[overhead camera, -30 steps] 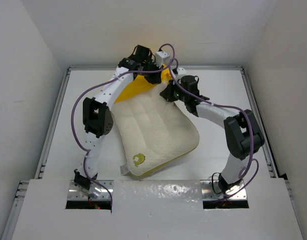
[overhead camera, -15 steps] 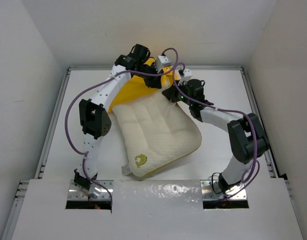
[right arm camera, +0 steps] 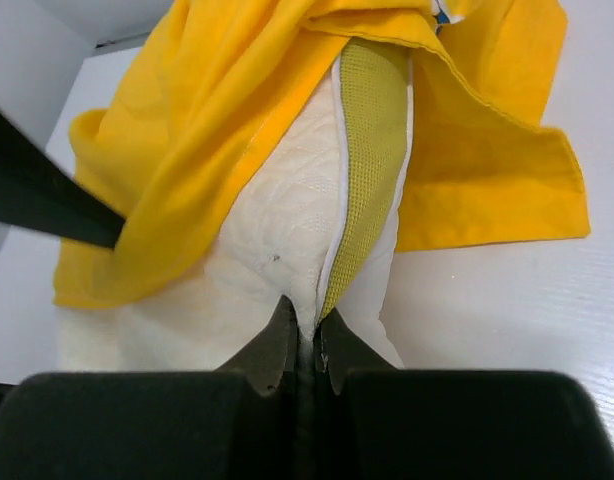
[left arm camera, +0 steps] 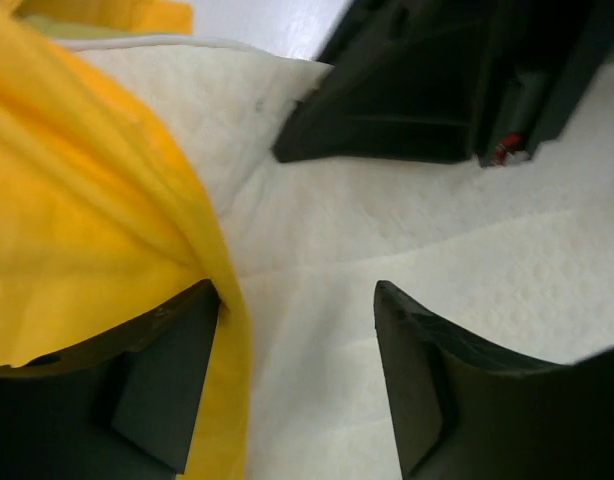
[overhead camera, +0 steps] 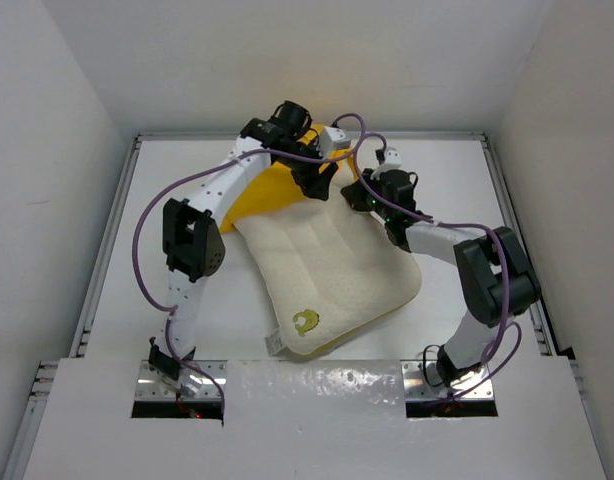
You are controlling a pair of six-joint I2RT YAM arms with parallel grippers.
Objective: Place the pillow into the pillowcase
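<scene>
The cream quilted pillow (overhead camera: 332, 270) lies at the table's middle, its logo corner nearest the arm bases. Its far end sits inside the mouth of the yellow pillowcase (overhead camera: 265, 188). My left gripper (overhead camera: 315, 183) hovers over that mouth, open. In the left wrist view the pillowcase (left arm camera: 87, 220) lies behind one finger (left arm camera: 167, 380) and bare pillow (left arm camera: 317, 260) fills the gap of the left gripper (left arm camera: 297, 335). My right gripper (right arm camera: 307, 325) is shut on the pillow (right arm camera: 277, 250) at the edge beside its yellow-green band (right arm camera: 372, 150), with the pillowcase (right arm camera: 207, 120) bunched over the pillow's far end.
White walls close in the table on three sides, with a raised rail (overhead camera: 512, 230) along the right edge and another on the left. Purple cables (overhead camera: 152, 215) loop off both arms above the table. The right arm's black gripper body (left arm camera: 437, 90) sits close in front of my left fingers.
My left gripper has opened and let go of the pillowcase. The pillow has slid right, drawn by the right gripper.
</scene>
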